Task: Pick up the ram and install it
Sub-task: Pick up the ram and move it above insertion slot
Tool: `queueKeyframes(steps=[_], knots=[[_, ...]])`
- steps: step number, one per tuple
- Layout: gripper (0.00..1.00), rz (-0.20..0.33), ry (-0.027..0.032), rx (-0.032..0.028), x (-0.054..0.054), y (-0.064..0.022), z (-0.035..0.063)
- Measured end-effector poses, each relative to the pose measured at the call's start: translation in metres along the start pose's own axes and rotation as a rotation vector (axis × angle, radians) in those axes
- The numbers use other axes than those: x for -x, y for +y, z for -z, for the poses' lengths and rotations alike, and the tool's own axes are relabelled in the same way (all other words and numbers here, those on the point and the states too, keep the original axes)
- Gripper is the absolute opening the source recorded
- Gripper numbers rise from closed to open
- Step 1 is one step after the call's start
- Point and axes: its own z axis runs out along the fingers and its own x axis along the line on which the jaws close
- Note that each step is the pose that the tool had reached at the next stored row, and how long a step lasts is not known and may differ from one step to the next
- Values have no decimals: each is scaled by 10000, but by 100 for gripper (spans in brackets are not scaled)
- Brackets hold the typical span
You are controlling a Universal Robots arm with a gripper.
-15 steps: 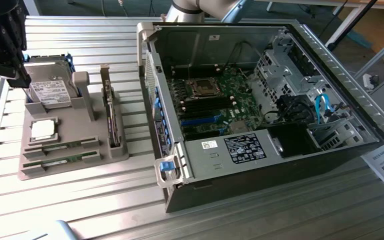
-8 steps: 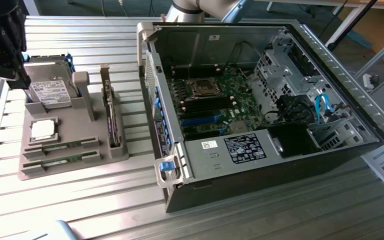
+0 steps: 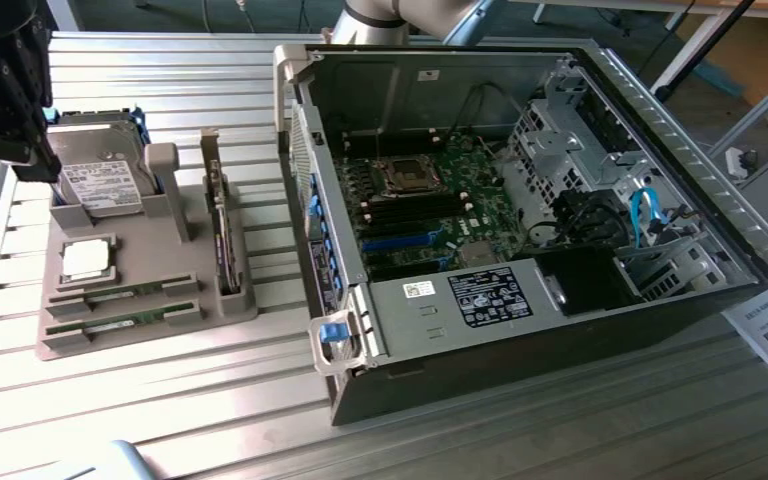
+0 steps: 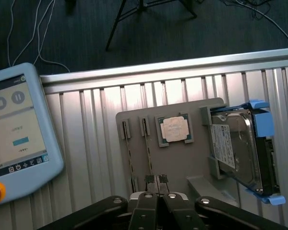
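Observation:
Two ram sticks, thin green boards, lie in slots of the grey holder tray (image 3: 157, 345): one ram stick (image 3: 124, 293) sits just behind the other (image 3: 120, 323). In the wrist view they appear edge-on (image 4: 130, 155) (image 4: 149, 148), beside the square silver CPU (image 4: 175, 129). My gripper (image 4: 156, 180) is shut with nothing between its fingers and hovers high above the tray. In the exterior view the gripper (image 3: 31, 160) hangs at the far left, above the hard drive's end of the tray.
The silver hard drive (image 3: 101, 180) stands in the tray in a blue bracket. The open computer case (image 3: 704, 160) lies on the exterior view's right, its motherboard (image 3: 424, 200) exposed. A teach pendant (image 4: 19, 139) rests on the ribbed table beside the tray.

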Motion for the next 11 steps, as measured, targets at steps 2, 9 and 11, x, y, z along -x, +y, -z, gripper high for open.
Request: queueKeyframes(steps=[2,9,11], knots=[[10,1,-11,2,-7,-1,-7],[10,23,-399,76,-20,-4,-28],[10,70,-391,121,-20,-3,-28]])
